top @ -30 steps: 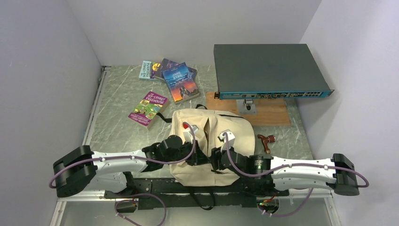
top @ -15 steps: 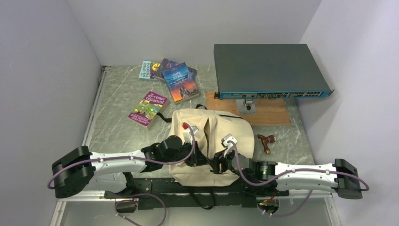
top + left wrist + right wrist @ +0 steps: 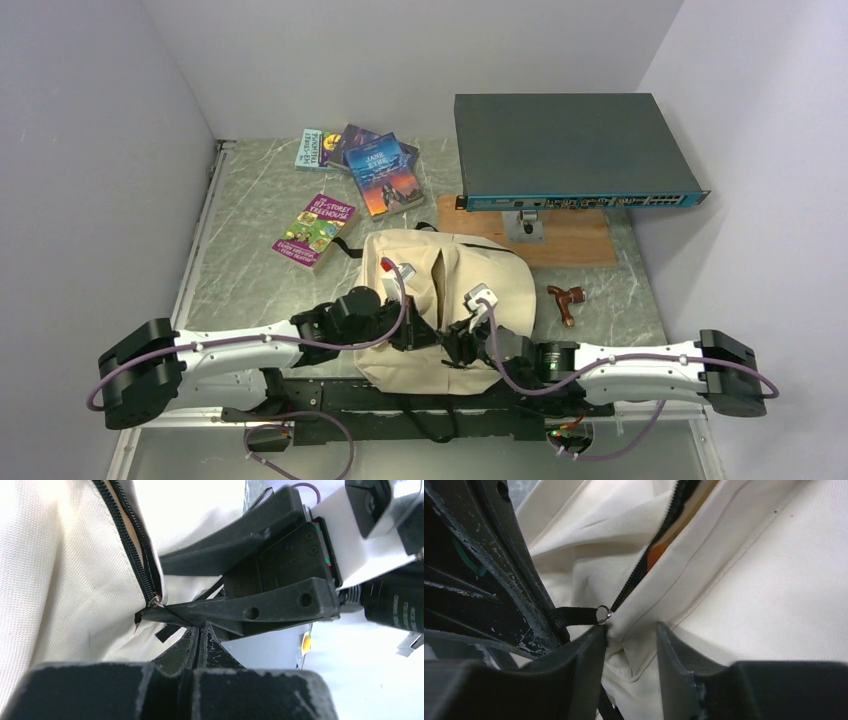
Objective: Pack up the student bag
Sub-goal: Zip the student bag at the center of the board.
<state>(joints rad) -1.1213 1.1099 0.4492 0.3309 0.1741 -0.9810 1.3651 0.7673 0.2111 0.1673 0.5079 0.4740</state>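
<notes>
Marble table [image 3: 240, 205], student bag [image 3: 480, 270] near edge, left pincer [image 3: 200, 630] pinching zip pull [image 3: 574, 615]; right pincer [image 3: 630, 630] parted

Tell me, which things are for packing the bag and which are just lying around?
For the job: student bag; zipper pull, pinched by left fingers; probably the green book and book pile.
Just lying about: grey box, wooden board, brown tool.
</notes>
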